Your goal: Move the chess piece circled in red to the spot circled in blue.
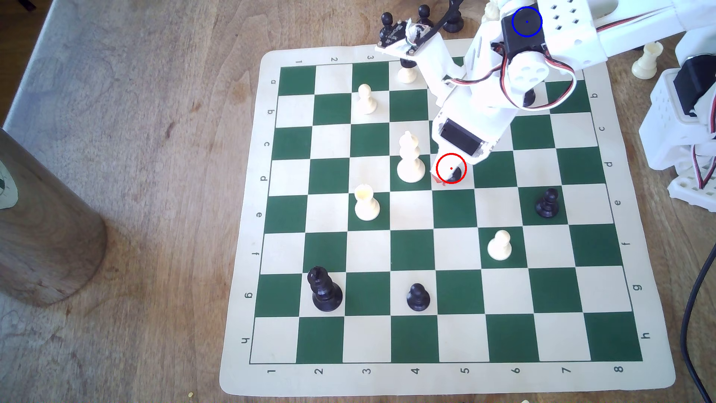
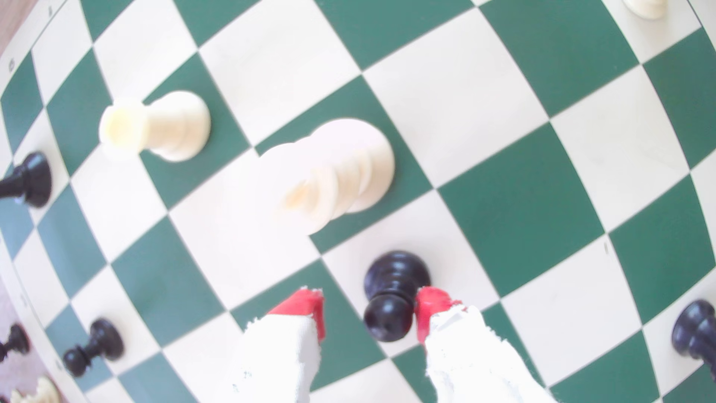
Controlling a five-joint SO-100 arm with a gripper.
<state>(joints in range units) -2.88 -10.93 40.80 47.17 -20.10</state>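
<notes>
Your pawn (image 1: 454, 175) (image 2: 391, 298) stands upright on a cream square at d5, inside the red ring, just to the exterior view's right of the tall white piece (image 1: 410, 159) (image 2: 341, 174). Your gripper (image 1: 445, 179) (image 2: 370, 314) straddles it with jaws parted: one red pad (image 2: 428, 310) touches the pawn's head, the other (image 2: 306, 310) stands clear. The blue ring (image 1: 526, 21) lies over the arm, past the board's (image 1: 240, 372) far edge. A white rook (image 1: 366, 203) (image 2: 155, 126) stands on e3.
</notes>
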